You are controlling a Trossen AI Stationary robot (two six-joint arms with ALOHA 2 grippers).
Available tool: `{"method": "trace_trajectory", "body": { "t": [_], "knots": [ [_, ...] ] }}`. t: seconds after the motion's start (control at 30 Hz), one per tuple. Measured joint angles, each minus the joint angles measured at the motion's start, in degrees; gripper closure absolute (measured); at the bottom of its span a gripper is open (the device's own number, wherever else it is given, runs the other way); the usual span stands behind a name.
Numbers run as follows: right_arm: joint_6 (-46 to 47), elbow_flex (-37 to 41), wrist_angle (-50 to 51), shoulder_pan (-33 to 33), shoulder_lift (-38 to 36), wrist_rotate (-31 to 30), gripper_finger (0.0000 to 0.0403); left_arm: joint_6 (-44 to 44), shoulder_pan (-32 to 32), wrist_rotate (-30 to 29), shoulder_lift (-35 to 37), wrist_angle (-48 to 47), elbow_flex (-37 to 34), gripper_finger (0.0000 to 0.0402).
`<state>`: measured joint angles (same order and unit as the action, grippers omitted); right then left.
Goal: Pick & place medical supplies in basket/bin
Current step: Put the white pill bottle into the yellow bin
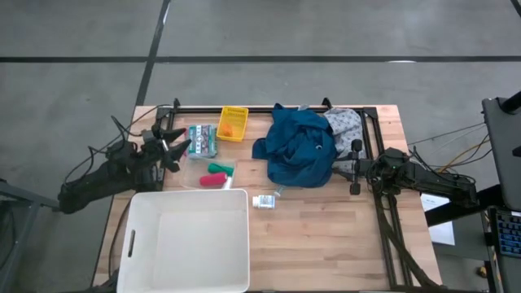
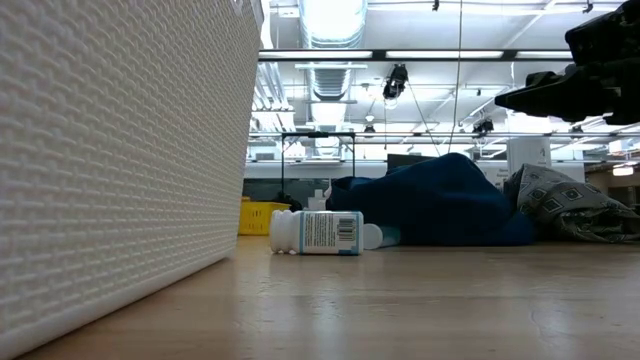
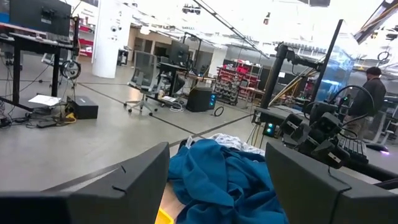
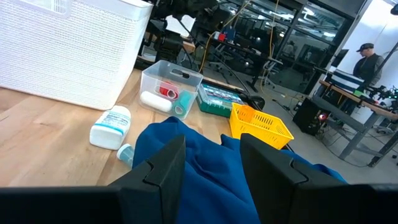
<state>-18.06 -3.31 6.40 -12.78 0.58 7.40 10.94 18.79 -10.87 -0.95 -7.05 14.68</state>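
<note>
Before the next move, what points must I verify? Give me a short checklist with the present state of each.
1. White tub holds nothing: ok.
2. Right claw open, at the blue garment: ok.
3. Left claw open, carrying nothing: ok.
4. White bottle lies free on the table, beside the tub: ok.
5. Yellow basket clear of both arms: ok.
6. Things hidden under the garment: cannot tell.

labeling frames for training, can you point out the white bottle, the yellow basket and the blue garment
white bottle (image 2: 318, 232), low view, on its printed label
yellow basket (image 4: 260, 126), right wrist view, on its mesh side wall
blue garment (image 1: 299, 148), high view, on the middle of the crumpled fabric
</note>
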Motion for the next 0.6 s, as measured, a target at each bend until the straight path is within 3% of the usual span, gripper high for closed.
{"method": "trace_trajectory", "body": {
  "t": [0.6],
  "knots": [
    [0.0,0.0,0.0,0.0,0.0,0.0,0.0255,0.0,0.0,0.0,0.0,-0.5,0.0,0.0130]
  ]
}}
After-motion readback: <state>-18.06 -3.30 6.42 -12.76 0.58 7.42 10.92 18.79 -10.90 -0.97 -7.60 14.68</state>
